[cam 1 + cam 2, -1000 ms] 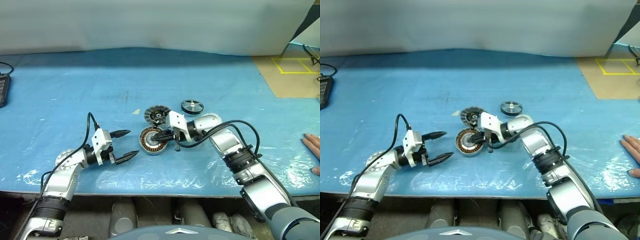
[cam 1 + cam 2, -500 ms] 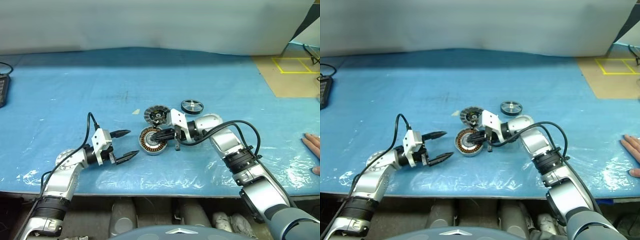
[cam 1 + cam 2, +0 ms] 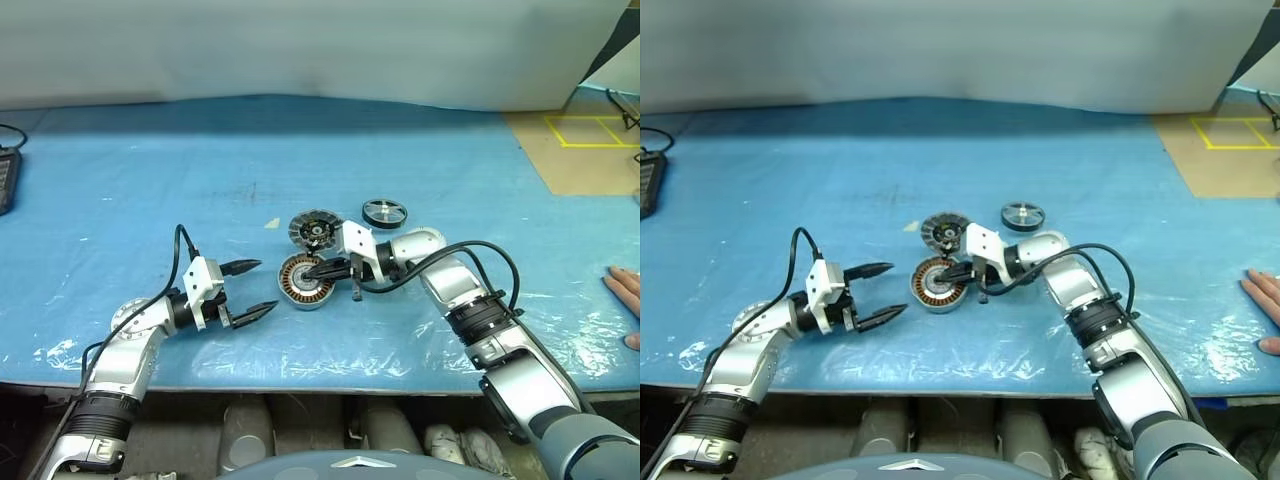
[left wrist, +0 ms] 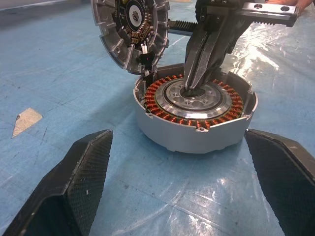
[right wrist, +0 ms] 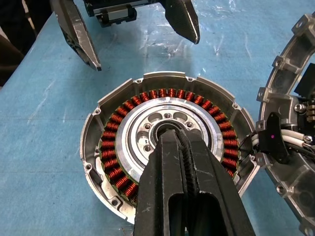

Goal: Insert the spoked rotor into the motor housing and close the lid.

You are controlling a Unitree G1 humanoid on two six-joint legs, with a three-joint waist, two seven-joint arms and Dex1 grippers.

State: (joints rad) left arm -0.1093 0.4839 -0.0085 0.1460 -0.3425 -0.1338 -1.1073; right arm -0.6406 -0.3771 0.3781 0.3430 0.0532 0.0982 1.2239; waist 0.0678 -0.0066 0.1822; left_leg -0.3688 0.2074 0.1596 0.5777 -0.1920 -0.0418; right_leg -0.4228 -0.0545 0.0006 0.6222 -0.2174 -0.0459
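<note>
the right gripper (image 5: 173,140) has its two fingers pressed together, holding nothing, with the tips on the pale centre of the motor housing (image 3: 303,281). the housing lies flat on the blue table cover (image 3: 150,180). the lid (image 3: 313,228) stands tilted just behind it, touching its rim. the spoked rotor (image 3: 385,211) lies apart, behind the right arm. the left gripper (image 3: 252,288) is wide and empty, near the housing, not touching.
</note>
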